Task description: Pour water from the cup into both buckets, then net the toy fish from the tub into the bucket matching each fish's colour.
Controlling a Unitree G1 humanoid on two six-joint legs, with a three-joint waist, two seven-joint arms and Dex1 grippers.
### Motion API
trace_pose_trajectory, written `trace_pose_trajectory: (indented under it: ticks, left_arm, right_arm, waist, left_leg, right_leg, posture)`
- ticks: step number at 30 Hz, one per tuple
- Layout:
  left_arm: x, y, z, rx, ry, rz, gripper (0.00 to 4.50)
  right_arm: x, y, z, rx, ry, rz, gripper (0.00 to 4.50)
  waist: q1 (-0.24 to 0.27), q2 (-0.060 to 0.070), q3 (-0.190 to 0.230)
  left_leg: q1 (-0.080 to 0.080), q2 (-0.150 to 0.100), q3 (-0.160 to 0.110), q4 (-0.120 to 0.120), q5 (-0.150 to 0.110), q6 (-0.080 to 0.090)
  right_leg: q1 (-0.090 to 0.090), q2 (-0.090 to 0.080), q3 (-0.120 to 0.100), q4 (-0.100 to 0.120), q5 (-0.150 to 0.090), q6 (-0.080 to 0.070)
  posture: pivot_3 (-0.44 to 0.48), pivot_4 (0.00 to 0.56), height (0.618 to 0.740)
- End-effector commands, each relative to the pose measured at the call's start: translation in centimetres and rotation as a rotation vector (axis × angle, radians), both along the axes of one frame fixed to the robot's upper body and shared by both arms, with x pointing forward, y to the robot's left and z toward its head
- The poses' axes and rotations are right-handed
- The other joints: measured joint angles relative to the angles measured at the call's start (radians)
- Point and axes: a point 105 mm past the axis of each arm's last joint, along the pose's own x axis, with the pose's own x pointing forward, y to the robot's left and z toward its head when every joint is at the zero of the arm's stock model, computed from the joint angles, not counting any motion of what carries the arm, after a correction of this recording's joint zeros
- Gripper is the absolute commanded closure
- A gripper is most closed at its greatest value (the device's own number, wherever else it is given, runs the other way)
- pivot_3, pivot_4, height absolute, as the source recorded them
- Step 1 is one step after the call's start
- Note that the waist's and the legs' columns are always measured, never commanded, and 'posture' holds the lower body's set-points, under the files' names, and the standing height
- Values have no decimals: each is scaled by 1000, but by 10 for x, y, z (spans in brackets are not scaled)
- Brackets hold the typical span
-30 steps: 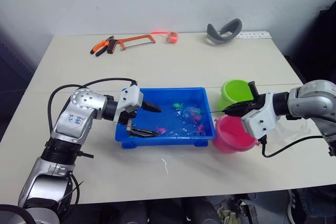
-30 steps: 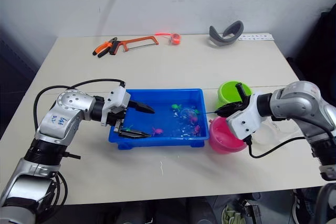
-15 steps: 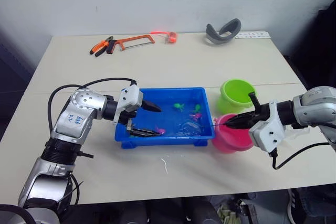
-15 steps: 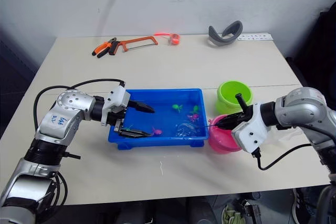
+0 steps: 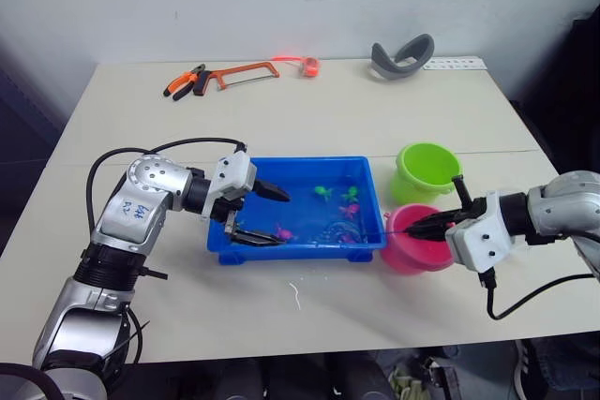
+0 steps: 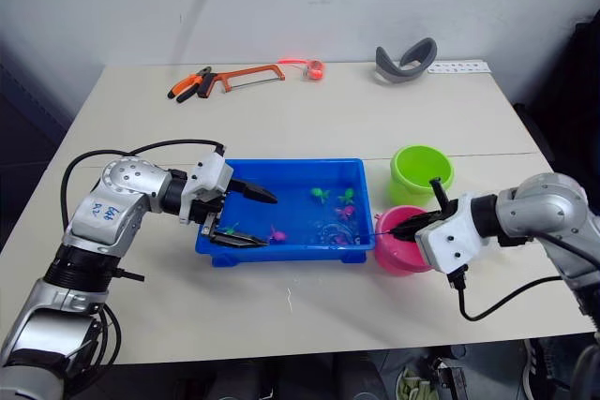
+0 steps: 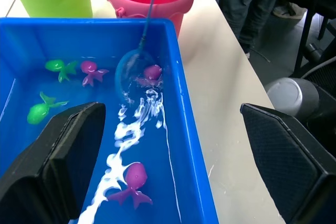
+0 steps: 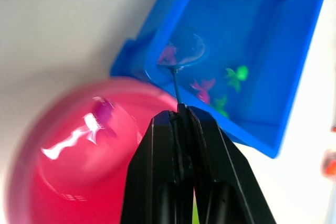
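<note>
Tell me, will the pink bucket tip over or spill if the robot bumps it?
Probably not easily. The pink bucket is squat and wide, standing flat on the table, and glints inside suggest water weighing it down. Still, it looks like thin plastic, so a firm knock from the right gripper above it, jaws shut on the net, might slide it or slosh water out.

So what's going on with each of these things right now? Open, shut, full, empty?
Left end effector: open, straddling the tub's wall.
Right end effector: shut on the net handle.
Net: dipped in the tub, around a pink fish.
Tub: upright, fish inside.
Pink bucket: upright, one pink fish inside.
Green bucket: upright.
</note>
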Motion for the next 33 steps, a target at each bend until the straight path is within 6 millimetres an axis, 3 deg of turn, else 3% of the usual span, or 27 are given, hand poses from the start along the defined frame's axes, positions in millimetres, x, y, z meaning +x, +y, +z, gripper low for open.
trace_pose_trajectory:
  ticks: [1,11,20,26,33]
  left_arm:
    - [-2,2,7,8,-30,-22,31]
    - [4,1,10,11,-38,-27,31]
    - [5,0,13,-21,-24,-20,31]
    - [5,-16,17,-75,-8,-63,31]
    - [8,-40,17,-94,-3,-162,31]
  right_arm:
    - [-2,7,18,131,39,-72,4500]
    - [4,10,22,417,289,-339,4500]
    - [-2,0,34,568,313,-468,4500]
    - [-35,-20,61,707,265,-596,4500]
    - [-88,-48,67,733,191,-802,4500]
  waist:
    - [0,0,0]
    - [2,0,0]
    - [4,0,0]
    - [8,0,0]
    - [19,0,0]
  left_leg:
    - [0,0,0,0,0,0]
    - [-1,0,-1,-1,0,0]
    - [-1,-1,-1,-1,-1,1]
    - [-3,-1,-2,-2,-1,1]
    - [-3,-1,-3,-3,-1,0]
  right_leg:
    - [0,0,0,0,0,0]
    - [0,1,0,-1,0,0]
    - [0,1,0,-2,0,0]
    - [0,1,-1,-3,0,0]
    - [1,4,0,-5,0,1]
  posture:
    - [0,150,740]
    - [0,150,740]
    - [0,150,740]
    - [0,150,740]
    - [0,150,740]
